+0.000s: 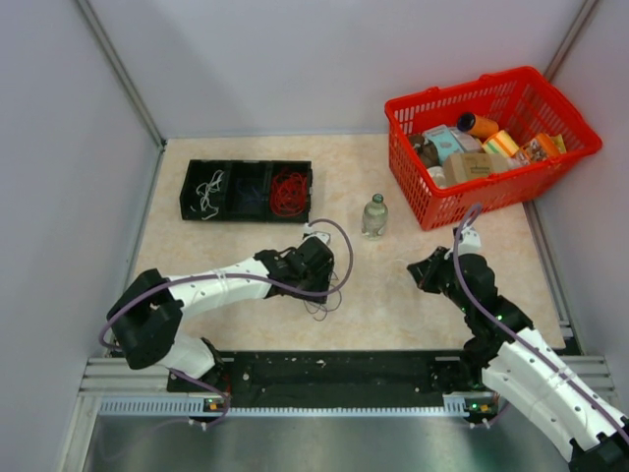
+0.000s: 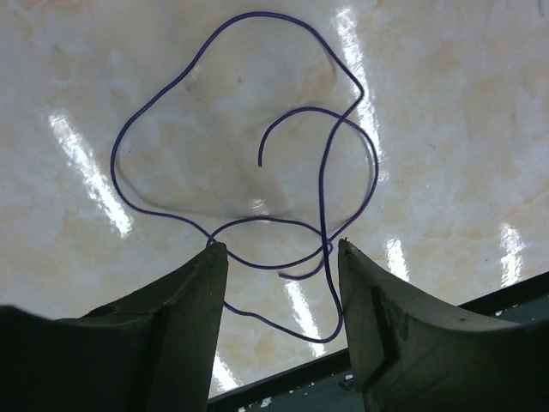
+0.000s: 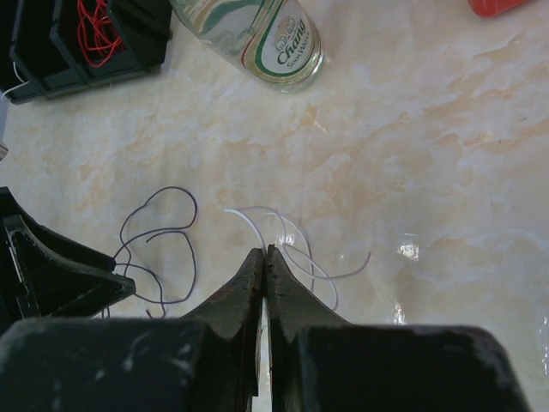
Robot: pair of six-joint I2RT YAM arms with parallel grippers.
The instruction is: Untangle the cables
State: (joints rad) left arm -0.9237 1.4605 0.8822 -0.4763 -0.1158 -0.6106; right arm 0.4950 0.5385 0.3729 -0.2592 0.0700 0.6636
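Found a thin, dark blue-grey wire sprawled in loose open loops on the glossy, cream marbled tabletop, its lower strands running between the parted, wedge-shaped dark jaws of the left gripper, which held nothing. Noted a finer white wire curled just ahead of the right gripper, pressed shut on it. Saw a red wire bunch coiled in the right compartment of the black plastic tray. Saw the left arm stretched low across the table and the right arm bent, pointing left.
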